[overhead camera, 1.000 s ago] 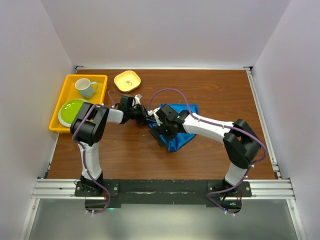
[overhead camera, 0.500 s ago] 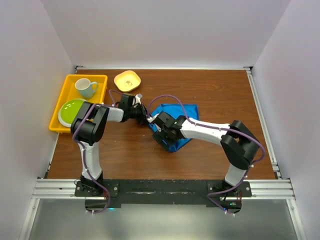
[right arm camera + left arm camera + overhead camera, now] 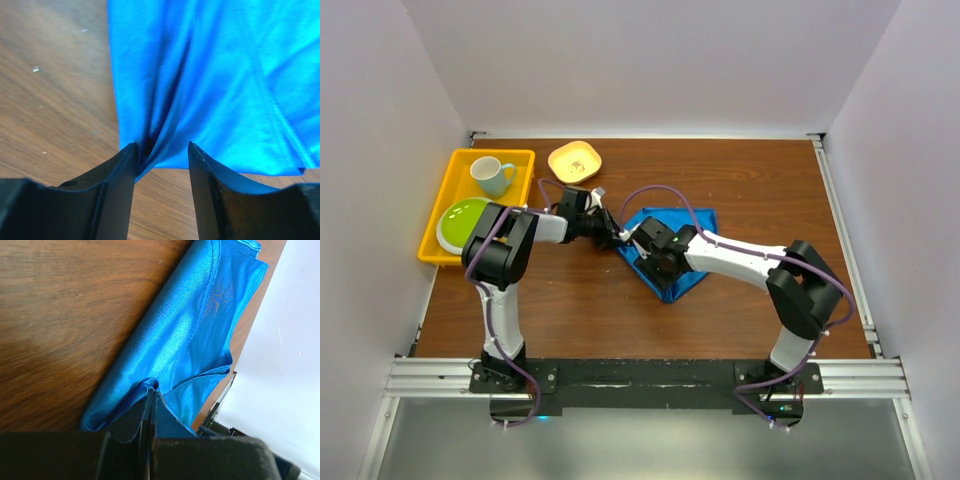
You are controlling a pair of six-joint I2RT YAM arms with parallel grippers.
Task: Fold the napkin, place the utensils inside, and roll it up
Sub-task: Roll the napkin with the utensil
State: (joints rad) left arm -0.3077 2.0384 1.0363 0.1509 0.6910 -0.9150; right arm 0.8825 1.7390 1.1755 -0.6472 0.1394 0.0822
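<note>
Napkin point(image 3: 668, 282) is lying bunched and partly doubled over on the counter point(image 3: 560, 300), sitting right under both claws and stretching away beyond their tips. Left claw point(image 3: 151, 396) is staying fully closed, pinching a small raised pleat at the napkin's near edge, with the rest of the cloth running off ahead of it. Right claw point(image 3: 161, 150) is narrowing. A second ago it was standing wide, and now its jaws are about halfway in, straddling a puckered fold at the cloth edge. A gap is still showing, so it is not clamping yet. Its arm has also been shifting slightly across the cloth during that second.

Judging from this, the second grasp is just forming. Once it is pinching, both claws are holding the same edge and can be pulling it over for a fold. The fold step is looking early.

The utensil is not showing in any view, so loading and rolling are still pending.
</note>
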